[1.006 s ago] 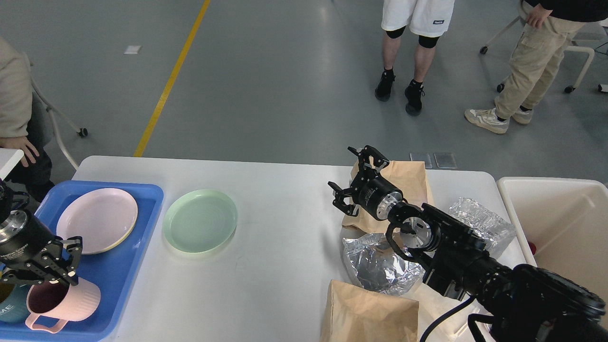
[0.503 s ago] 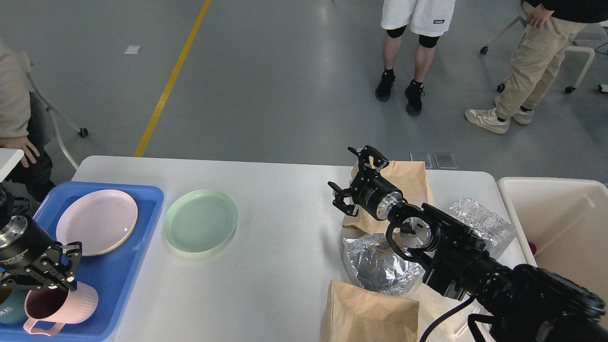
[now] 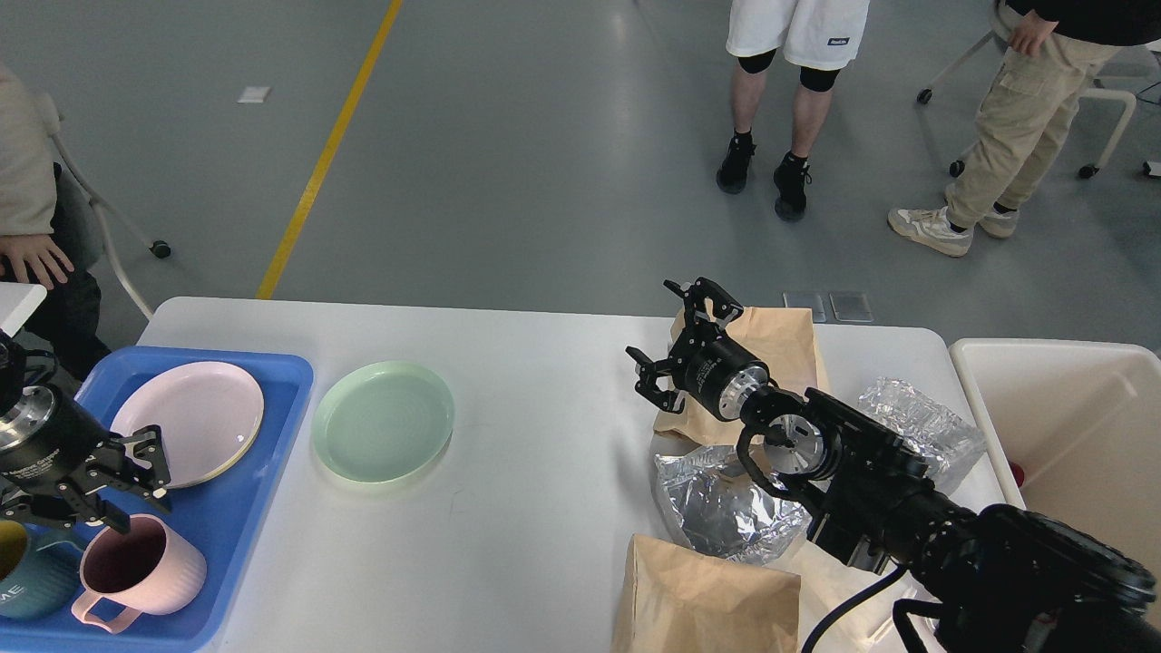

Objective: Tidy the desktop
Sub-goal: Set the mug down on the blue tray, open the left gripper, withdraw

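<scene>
Black jaws stand apart on both arms, and neither holds anything. The left gripper hangs over the blue tray, just above the rim of a pink mug that stands upright and free of it. Beside the mug sits a teal mug, and behind them a pink plate lies in the same tray. The right gripper hovers over the middle of the desktop, in front of a brown paper bag.

Judged from how things lie, the dishes are partly sorted: two mugs and one plate are in the tray. A green plate rests on the desktop just beside the tray. Two crumpled foil wrappers, the far bag and a second paper bag at the near edge remain near the cream bin.
</scene>
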